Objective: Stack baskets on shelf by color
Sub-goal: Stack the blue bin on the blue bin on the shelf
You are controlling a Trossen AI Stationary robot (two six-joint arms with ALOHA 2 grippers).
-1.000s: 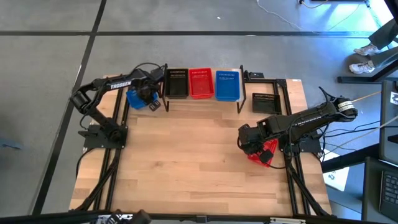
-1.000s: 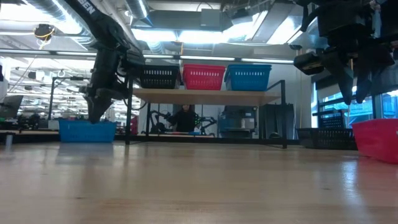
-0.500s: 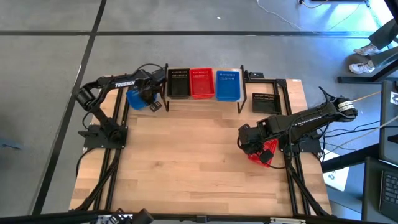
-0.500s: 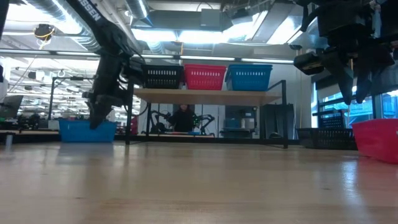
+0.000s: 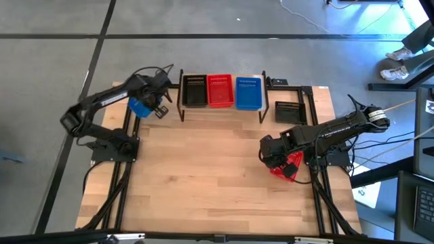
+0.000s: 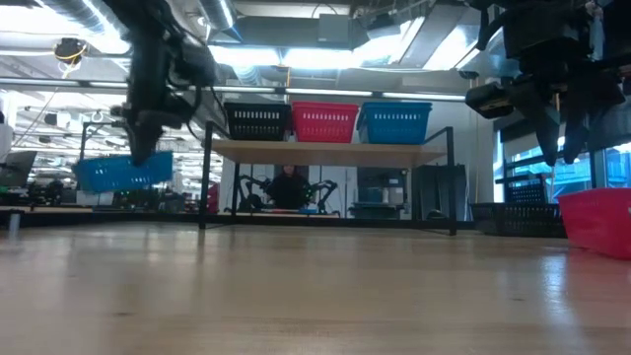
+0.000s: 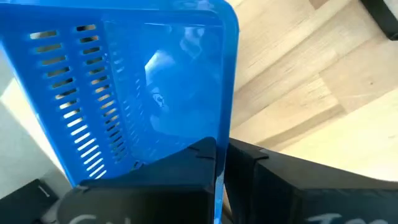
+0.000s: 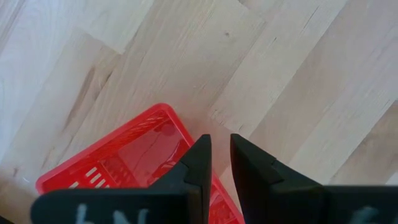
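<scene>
The left end effector (image 5: 153,103) clamps a blue perforated plastic basket (image 5: 141,107) off the table (image 5: 203,176) at ten o'clock; the right end effector (image 5: 280,160) hovers part open above a red perforated plastic basket (image 5: 290,166) at three o'clock. No writing legible.

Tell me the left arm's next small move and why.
Probably carry the lifted blue basket out toward the middle of the table. The left end effector is shut on its wall, and it hangs clear of the table, left of the shelf.
</scene>
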